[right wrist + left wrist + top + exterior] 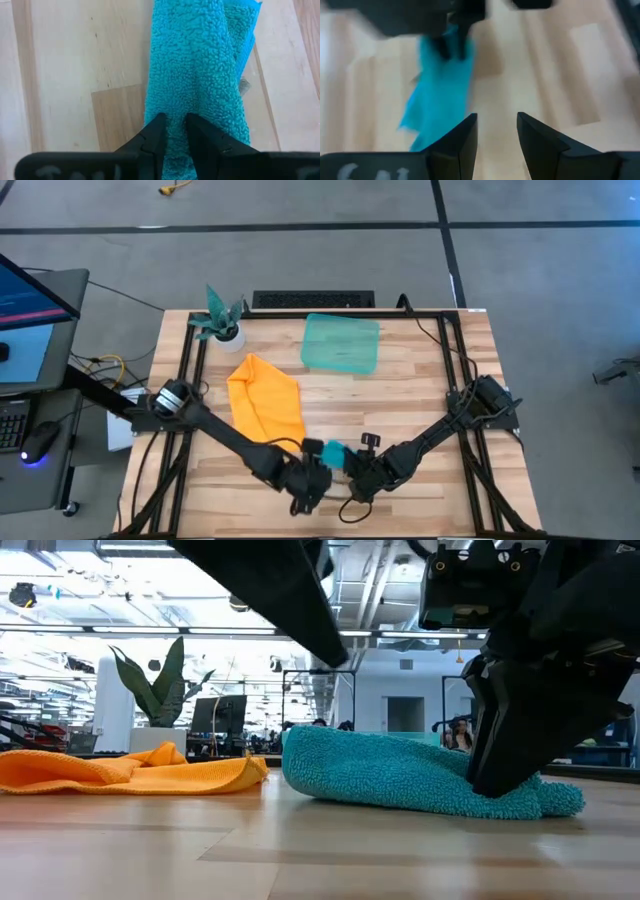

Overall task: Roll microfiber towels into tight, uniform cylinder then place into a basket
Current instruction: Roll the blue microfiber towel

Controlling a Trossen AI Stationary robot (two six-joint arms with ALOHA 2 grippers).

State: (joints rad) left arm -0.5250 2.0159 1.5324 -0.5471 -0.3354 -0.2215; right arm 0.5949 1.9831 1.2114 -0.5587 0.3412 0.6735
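The turquoise microfiber towel (400, 775) lies bunched into a long thick roll on the table near its front edge, also seen as the turquoise towel (333, 452). My right gripper (174, 120) is shut on it at its right end. My left gripper (496, 117) hovers open just left of that towel, above the wood, with nothing between its fingers; from above it shows as my left gripper (303, 492). The orange towel (265, 400) lies crumpled and flat at centre left. The basket (341, 343) stands at the far middle. My right gripper pinches a raised ridge of the turquoise towel (175, 107) between its two fingers, near the roll's right end (530, 795). The fingers come slanting down from above and from the right. The towel rests along its whole length on the table, slack.
A small white pot with a teal plant (222, 320) stands at the far left corner. Black frame rails (455, 370) run along both table sides. Bare wood lies between the basket and the turquoise towel.
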